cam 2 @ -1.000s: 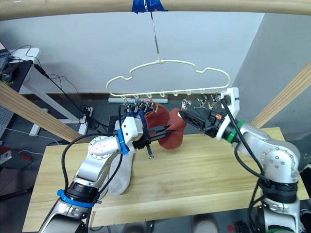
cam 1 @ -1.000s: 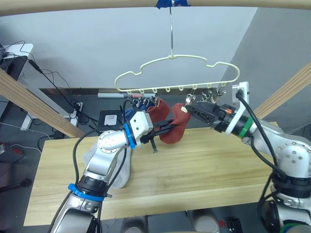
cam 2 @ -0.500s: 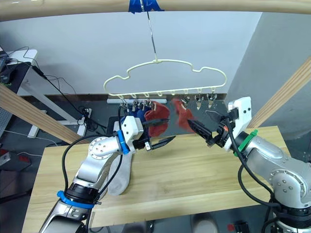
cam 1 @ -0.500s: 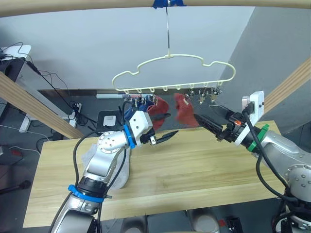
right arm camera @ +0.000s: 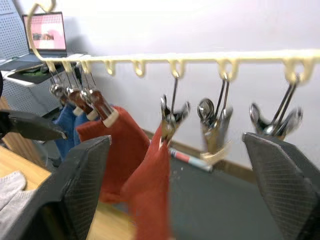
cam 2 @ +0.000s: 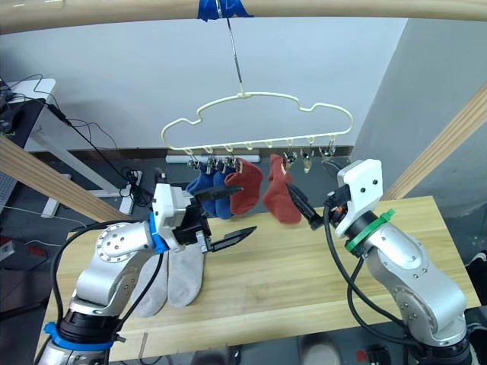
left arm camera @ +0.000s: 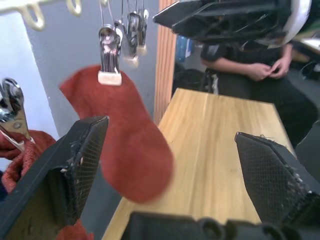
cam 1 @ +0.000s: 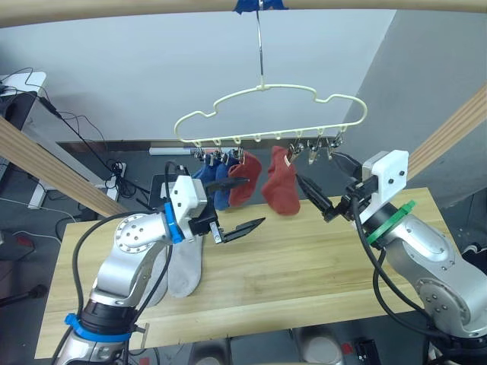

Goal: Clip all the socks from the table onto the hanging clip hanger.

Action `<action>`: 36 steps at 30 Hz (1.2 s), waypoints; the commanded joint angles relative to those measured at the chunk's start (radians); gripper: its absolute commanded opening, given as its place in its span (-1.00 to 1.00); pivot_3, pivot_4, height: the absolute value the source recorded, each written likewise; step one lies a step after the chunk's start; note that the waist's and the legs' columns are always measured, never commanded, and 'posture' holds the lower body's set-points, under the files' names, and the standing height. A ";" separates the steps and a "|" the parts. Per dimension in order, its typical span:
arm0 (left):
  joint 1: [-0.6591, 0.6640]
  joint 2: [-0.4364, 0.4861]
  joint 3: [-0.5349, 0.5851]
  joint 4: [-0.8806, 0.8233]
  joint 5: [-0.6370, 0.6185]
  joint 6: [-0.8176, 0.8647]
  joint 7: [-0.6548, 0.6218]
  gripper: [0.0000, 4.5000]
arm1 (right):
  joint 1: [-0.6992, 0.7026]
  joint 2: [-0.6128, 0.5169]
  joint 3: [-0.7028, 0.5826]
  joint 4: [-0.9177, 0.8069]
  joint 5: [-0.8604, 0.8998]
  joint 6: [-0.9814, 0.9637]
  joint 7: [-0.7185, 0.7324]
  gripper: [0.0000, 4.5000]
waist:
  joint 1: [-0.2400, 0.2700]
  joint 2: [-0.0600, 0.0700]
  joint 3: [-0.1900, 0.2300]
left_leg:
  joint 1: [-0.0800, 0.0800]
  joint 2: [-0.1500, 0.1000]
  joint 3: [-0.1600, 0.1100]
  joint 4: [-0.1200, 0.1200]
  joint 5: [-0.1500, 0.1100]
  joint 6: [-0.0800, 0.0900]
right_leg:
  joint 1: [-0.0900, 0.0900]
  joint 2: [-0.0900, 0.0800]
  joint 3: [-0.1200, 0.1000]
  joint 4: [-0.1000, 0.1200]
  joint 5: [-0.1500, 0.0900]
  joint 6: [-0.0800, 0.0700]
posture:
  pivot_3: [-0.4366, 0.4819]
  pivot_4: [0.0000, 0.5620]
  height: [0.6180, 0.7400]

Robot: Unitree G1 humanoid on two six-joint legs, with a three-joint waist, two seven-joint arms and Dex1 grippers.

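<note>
With 4 socks point(cam 2: 278, 190) clipped under the clip hanger point(cam 2: 259, 122) and 2 grey socks point(cam 2: 171, 277) on the desk point(cam 2: 289, 281) below, both empty tools, left tool point(cam 2: 224, 217) and right tool point(cam 2: 316, 201), gaped, risking bumping the hanger.

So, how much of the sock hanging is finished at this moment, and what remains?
Four socks hang on the clip hanger: two blue socks and two rust red socks. Both grippers are open and hold nothing: the left gripper and the right gripper sit near the hanger. Two light grey socks lie on the table, so two are left.
</note>
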 commanded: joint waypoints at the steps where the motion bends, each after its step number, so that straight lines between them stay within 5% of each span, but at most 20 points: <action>1: 0.017 0.016 0.028 -0.080 -0.046 0.027 0.005 1.00 | 0.002 0.025 0.021 -0.032 -0.076 -0.031 -0.027 0.33 | 0.001 0.000 0.000 | 0.000 0.000 0.000 0.000 0.000 0.000 | 0.000 0.000 0.000 0.000 0.000 0.000 | -0.40 0.13 1.00; 14: 0.016 -0.012 0.005 -0.128 -0.032 0.065 0.069 1.00 | -0.044 0.142 0.096 0.070 -0.315 -0.028 -0.106 0.33 | 0.001 0.000 0.000 | 0.000 0.000 0.000 0.000 0.000 0.000 | 0.000 0.000 0.000 0.000 0.000 0.000 | -0.39 0.13 1.00; 36: 0.024 -0.016 -0.005 -0.154 -0.022 0.074 0.095 1.00 | -0.142 0.273 0.090 0.186 -0.420 -0.062 -0.087 0.33 | 0.001 0.000 0.000 | 0.000 0.000 0.001 0.000 0.000 0.000 | 0.000 0.000 0.001 0.000 0.000 0.000 | -0.36 0.09 1.00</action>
